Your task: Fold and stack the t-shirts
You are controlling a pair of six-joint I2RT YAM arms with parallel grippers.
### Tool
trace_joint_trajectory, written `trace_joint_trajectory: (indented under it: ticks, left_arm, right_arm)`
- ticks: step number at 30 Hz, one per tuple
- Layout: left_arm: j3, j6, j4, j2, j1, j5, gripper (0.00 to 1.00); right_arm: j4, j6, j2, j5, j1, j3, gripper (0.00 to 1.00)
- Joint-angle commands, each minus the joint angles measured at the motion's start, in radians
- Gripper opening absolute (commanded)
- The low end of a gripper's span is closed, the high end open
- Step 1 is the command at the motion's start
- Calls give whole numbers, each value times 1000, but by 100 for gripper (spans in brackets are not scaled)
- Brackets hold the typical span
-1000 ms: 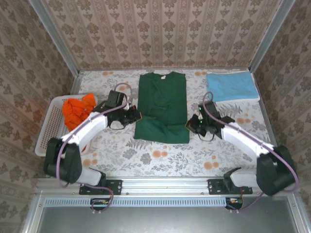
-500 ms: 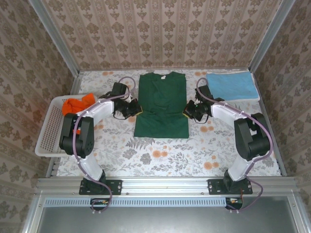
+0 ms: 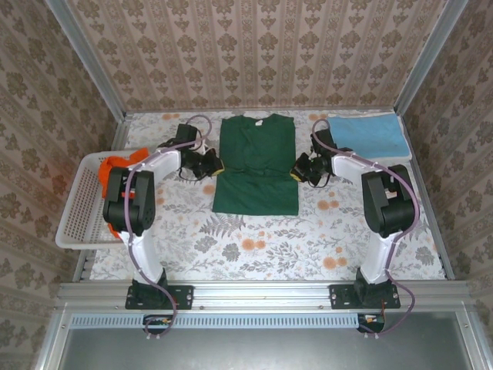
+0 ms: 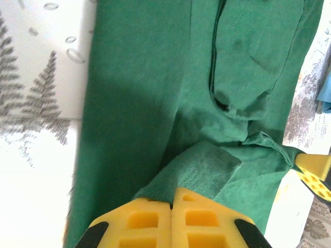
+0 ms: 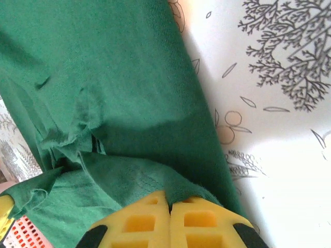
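Observation:
A dark green t-shirt (image 3: 256, 166) lies lengthwise in the middle of the table, sleeves folded in, collar at the far end. My left gripper (image 3: 215, 165) is shut on the green shirt's left hem corner (image 4: 199, 170), lifted over the cloth. My right gripper (image 3: 296, 167) is shut on the right hem corner (image 5: 155, 178) at the opposite edge. A folded light blue t-shirt (image 3: 367, 137) lies at the far right. Crumpled orange t-shirts (image 3: 115, 166) sit in the white basket (image 3: 79, 212) on the left.
The flowered tablecloth (image 3: 262, 247) is bare in front of the green shirt. Patterned walls close the far and side edges. The arm bases stand on the metal rail (image 3: 262, 294) at the near edge.
Both grippers carried the green shirt's hem corners away from me, so the shirt's near edge sits farther back and the shirt looks shorter. The arms stretched out toward the far side.

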Motion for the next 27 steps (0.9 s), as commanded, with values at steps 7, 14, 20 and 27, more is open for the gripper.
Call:
trace_joint_trajectory:
  ticks: [7,14,20,27]
  left_arm:
    - [72,11,-46,-1,35,-73,14]
    - [4,24,-41,-182,28,-188,48]
    - [-237,16,42,-400,-126,-241,39]
    - [-327,-23,140,-359,-319,-249,30]
  right_arm:
    - [-55,12,46,-18,-27,100,40]
    - [-11,-1,-135,34,-57,-24,56]
    - [117,-16,-354,-38,-15,-306,38]
    - [184,-24,-360,-38,164,-404,20]
